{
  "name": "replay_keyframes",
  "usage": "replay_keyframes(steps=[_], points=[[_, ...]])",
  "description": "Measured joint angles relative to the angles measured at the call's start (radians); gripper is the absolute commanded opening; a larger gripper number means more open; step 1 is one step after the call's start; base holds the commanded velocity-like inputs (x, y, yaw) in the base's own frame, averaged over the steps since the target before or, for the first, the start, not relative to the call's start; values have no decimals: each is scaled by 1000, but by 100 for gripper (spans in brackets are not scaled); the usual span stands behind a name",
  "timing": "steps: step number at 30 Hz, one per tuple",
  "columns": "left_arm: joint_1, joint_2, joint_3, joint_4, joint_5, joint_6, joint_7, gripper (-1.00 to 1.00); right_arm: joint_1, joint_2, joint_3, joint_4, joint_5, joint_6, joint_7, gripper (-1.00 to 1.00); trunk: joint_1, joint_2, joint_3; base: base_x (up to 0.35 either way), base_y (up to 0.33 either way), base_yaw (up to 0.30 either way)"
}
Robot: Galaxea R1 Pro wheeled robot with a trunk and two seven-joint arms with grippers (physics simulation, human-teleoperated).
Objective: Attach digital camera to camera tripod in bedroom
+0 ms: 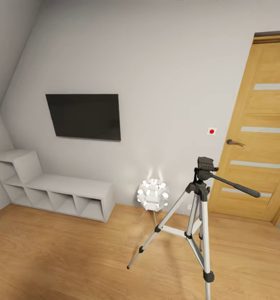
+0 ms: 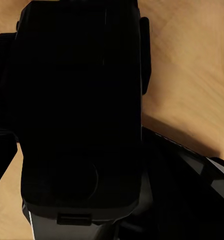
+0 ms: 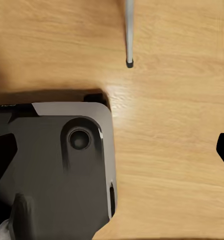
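Standing near the honey-coloured door (image 1: pixel 261 125), the camera tripod (image 1: pixel 196 221) is resting on the wood floor (image 1: pixel 52 258).
Head view: a spiky globe lamp (image 1: pixel 153 194) is glowing behind it. Left wrist: a black boxy bulk (image 2: pixel 79 110) is looming close; end effector state unreadable. Right wrist: a tripod leg tip (image 3: pixel 130 62) is touching floor; end effector state unreadable.

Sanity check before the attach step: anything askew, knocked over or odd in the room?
Nothing stands out. The camera tripod stands upright on the wood floor with legs spread and its head bare. The globe lamp is lit and upright, the TV hangs level and the door is shut.
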State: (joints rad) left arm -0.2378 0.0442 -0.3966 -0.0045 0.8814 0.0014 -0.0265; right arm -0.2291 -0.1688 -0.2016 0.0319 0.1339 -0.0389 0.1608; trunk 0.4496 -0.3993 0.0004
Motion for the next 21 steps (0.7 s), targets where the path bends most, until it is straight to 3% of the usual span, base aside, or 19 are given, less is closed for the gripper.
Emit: replay_keyframes(steps=[21], points=[[0,0,2,0,10,0,1,-100,0,0,0,0,0,0,1,100,0,0,0,0,0,-289]])
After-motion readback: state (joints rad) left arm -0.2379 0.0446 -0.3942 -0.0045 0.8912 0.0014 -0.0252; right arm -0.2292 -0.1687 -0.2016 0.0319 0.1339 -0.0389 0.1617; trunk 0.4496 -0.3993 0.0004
